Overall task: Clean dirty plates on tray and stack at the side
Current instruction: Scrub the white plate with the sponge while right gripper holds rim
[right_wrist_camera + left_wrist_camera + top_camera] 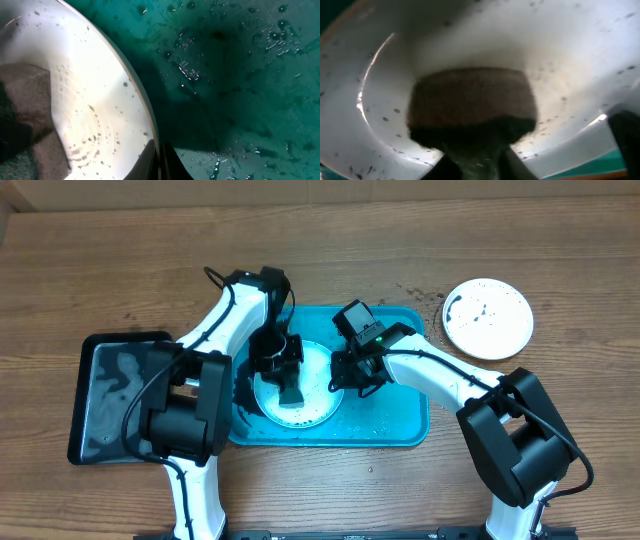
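The round white plate speckled black [318,408] lay in the left half of the large turquoise plastic tray [395,420]. The left gripper [288,375] was clamped on a brown-grey rectangular sponge [292,396], which was pressed flat on that plate. The right gripper [347,376] was pinched tight on the plate's right rim. A second smeared white plate [487,318] sat on the table [560,240], off the tray's far right corner.

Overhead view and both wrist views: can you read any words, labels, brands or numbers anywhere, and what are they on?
None: no readable text in any view. The turquoise tray, the white plate in it, the other white plate, the black tray and the sponge bear no writing; the dark marks on the plates are dirt specks, not print.
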